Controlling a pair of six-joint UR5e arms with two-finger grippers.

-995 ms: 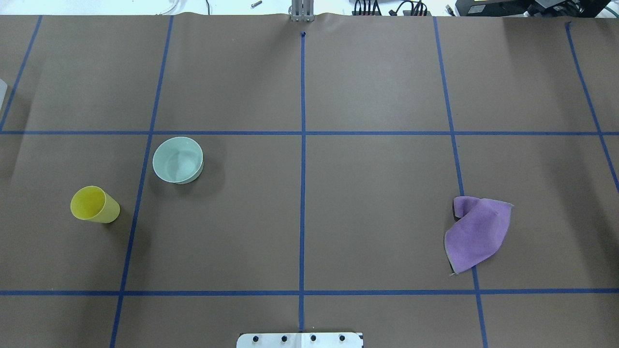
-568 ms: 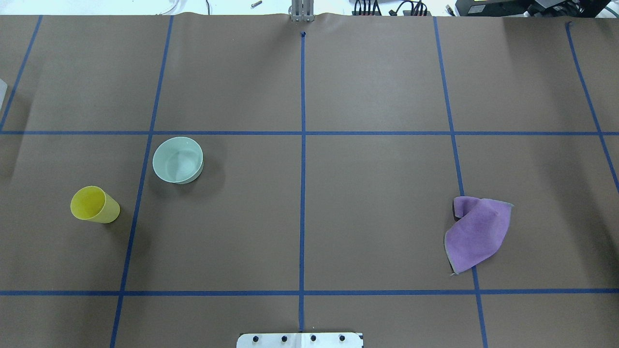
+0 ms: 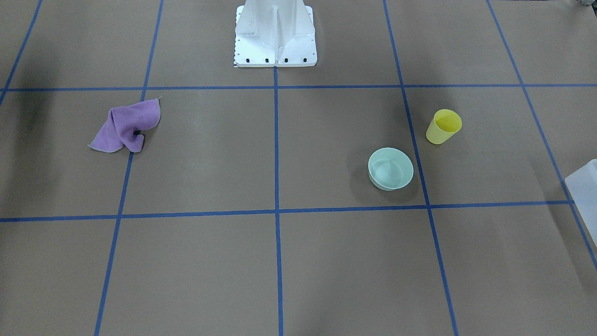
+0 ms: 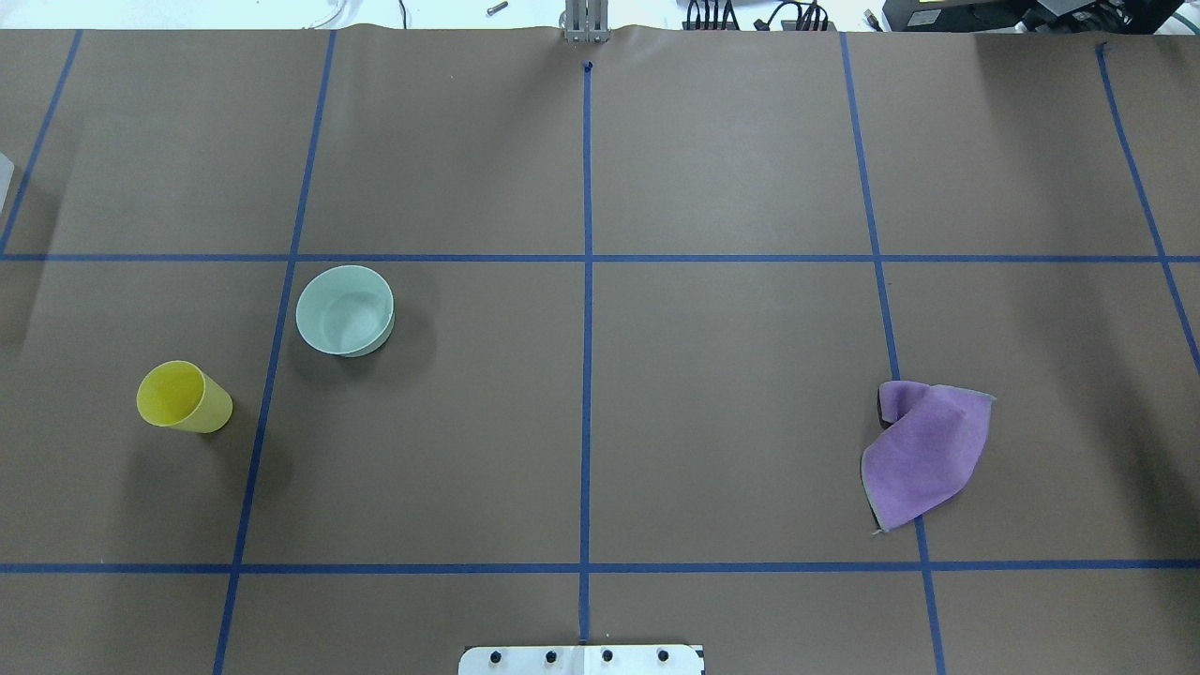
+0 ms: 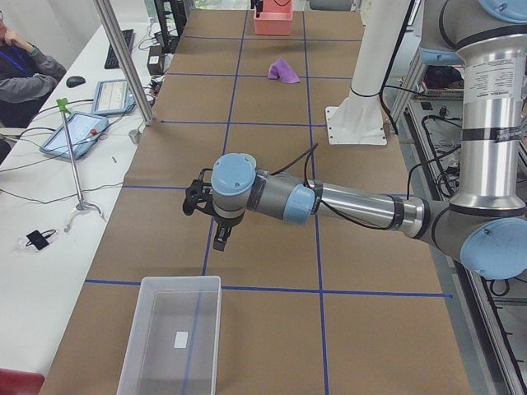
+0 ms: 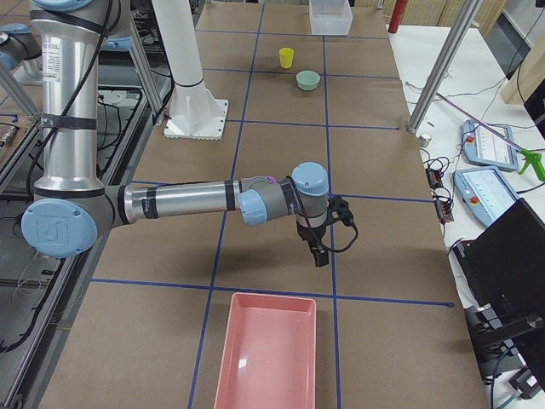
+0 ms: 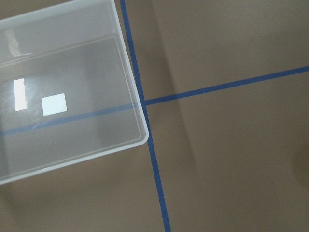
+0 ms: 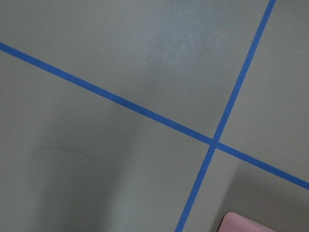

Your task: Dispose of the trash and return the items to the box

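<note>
The box [image 5: 169,337], a whitish translucent container, stands empty at the table's left end; it also shows in the left wrist view [image 7: 63,96] and at the front-facing view's edge [image 3: 585,186]. A yellow cup [image 4: 183,397] stands upright near a pale green bowl [image 4: 345,309]. A crumpled purple cloth [image 4: 928,450] lies on the right. My left gripper [image 5: 219,236] hangs above the table just short of the box. My right gripper [image 6: 319,252] hangs near a pink tray [image 6: 268,354]. Both show only in the side views, so I cannot tell if they are open or shut.
The white robot pedestal [image 3: 275,35] stands at the table's near edge, in the middle. Blue tape lines divide the brown table cover into squares. Metal posts, tablets and cables sit along the far side [image 5: 82,132], where an operator sits.
</note>
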